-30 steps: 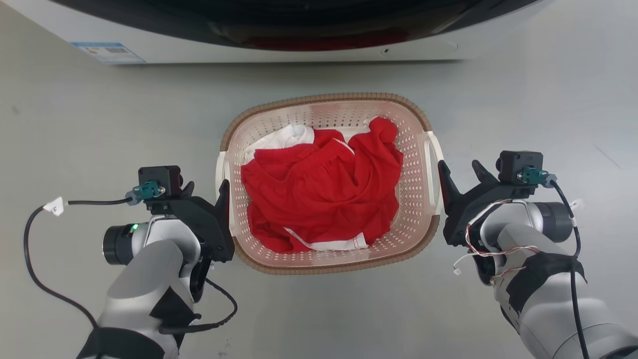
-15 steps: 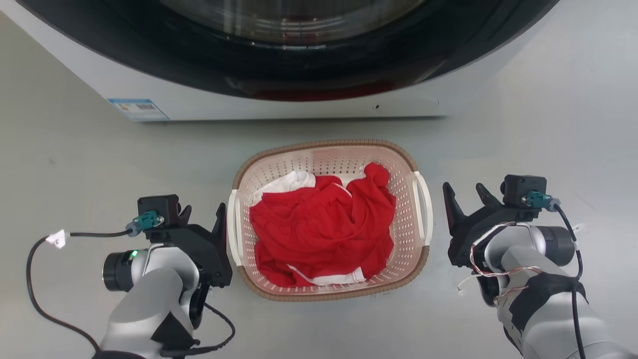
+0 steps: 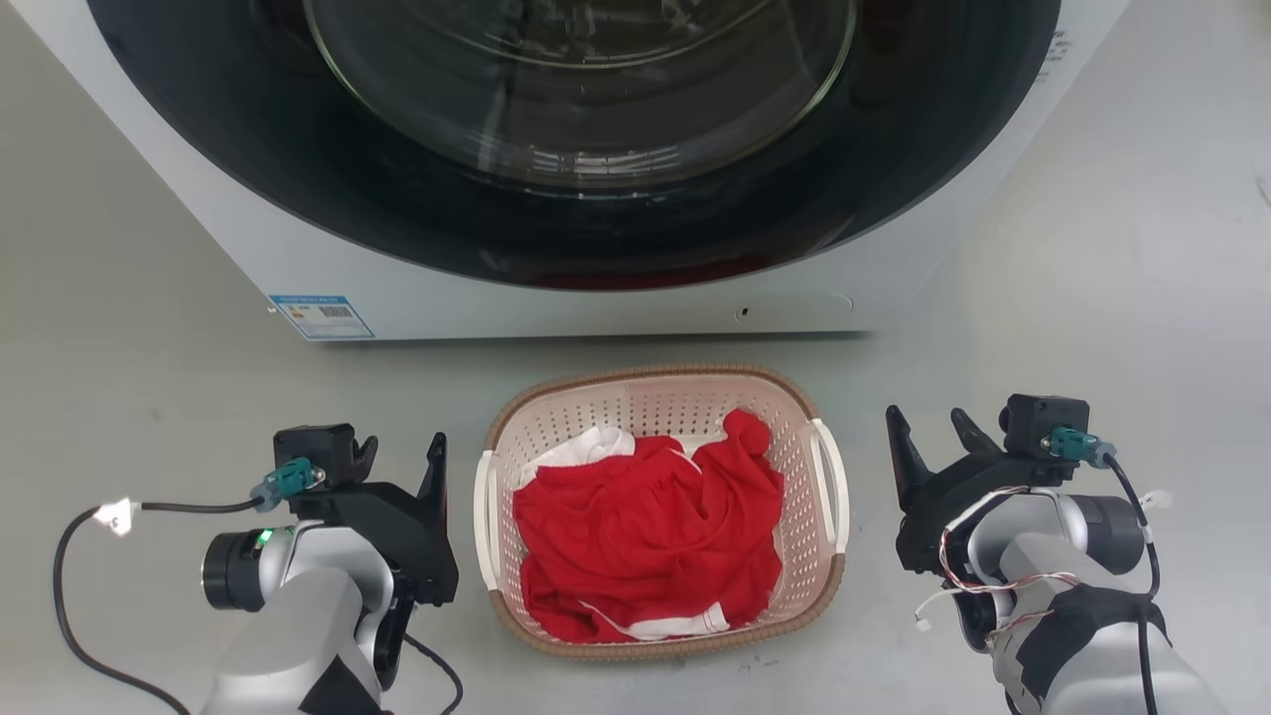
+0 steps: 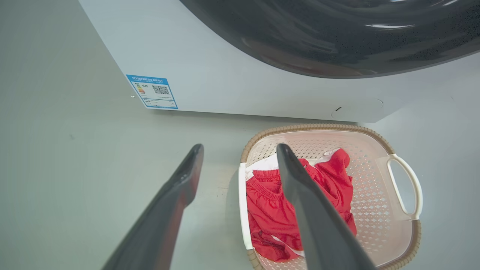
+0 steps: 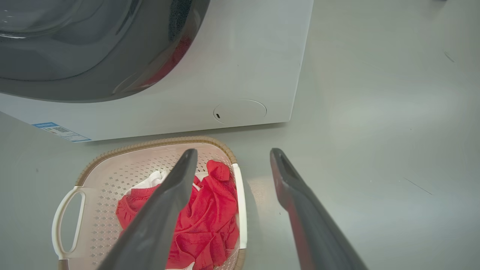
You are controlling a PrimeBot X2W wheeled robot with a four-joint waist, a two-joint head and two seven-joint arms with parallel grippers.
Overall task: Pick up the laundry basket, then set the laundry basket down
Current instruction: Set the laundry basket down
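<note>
Looking down from the head camera, I see the laundry basket (image 3: 650, 402) on the floor (image 3: 149, 417) before the washing machine (image 3: 616, 308), with red clothing (image 3: 645, 526) inside. My left end effector (image 3: 403, 445) and right end effector (image 3: 924, 417) flank its handles, both spread and gripping nothing. Left wrist camera: fingers apart, laundry basket at lower right. Right wrist camera: fingers apart, laundry basket at lower left.
</note>
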